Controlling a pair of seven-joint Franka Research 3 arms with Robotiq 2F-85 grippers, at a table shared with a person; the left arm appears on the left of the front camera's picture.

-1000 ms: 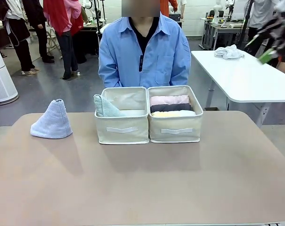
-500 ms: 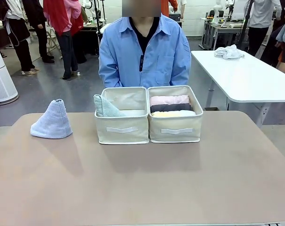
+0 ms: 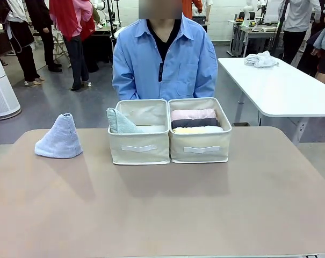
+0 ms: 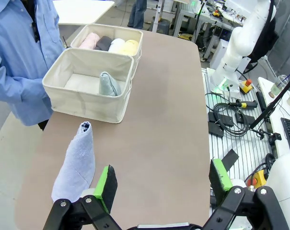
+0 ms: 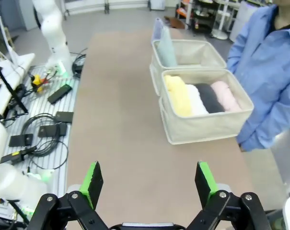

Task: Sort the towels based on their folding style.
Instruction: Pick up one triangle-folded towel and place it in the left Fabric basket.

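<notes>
A lavender-blue cone towel [image 3: 59,137] stands alone on the table's left side. The left beige bin [image 3: 139,153] holds a pale grey-green cone towel [image 3: 119,122]. The right bin [image 3: 200,154] holds rolled towels: pink [image 3: 193,114], dark grey [image 3: 194,123] and yellow [image 3: 197,130]. In the left wrist view my left gripper [image 4: 163,179] hangs open and empty, high above the table, with the lavender-blue cone [image 4: 77,163] just beside one of its fingers [image 4: 105,182]. My right gripper [image 5: 148,182] is open and empty too, high over the table with the rolled yellow [image 5: 177,95], white [image 5: 195,98], dark grey [image 5: 209,97] and pink [image 5: 226,95] towels ahead.
A person in a blue shirt [image 3: 165,56] sits right behind the two bins. The near half of the brown table [image 3: 162,209] is bare. A white table [image 3: 280,88] stands at the back right, off this table.
</notes>
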